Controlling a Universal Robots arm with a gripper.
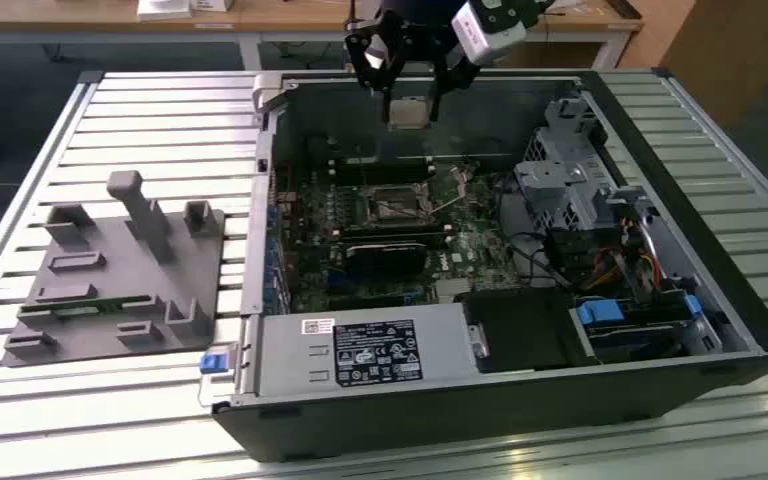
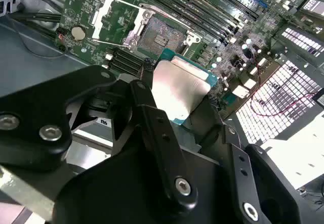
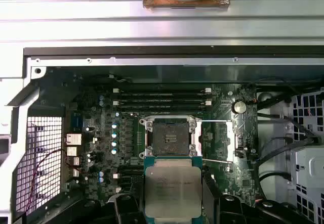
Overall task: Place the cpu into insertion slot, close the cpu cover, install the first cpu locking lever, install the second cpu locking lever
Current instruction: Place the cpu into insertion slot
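Your gripper [image 1: 411, 104] held the cpu [image 3: 171, 188] clamped above the motherboard [image 3: 96, 133], insertion slot [image 3: 168, 137] uncovered, cpu cover [image 2: 134, 31] raised.

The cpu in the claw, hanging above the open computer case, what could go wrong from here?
1. The claw holds the cpu by its edges, well above the motherboard; a slip could drop it onto the components.
2. The insertion slot lies open; a tilted or offset descent might damage its contacts.
3. The cpu cover is flipped open beside the slot; the claw might catch it going down.
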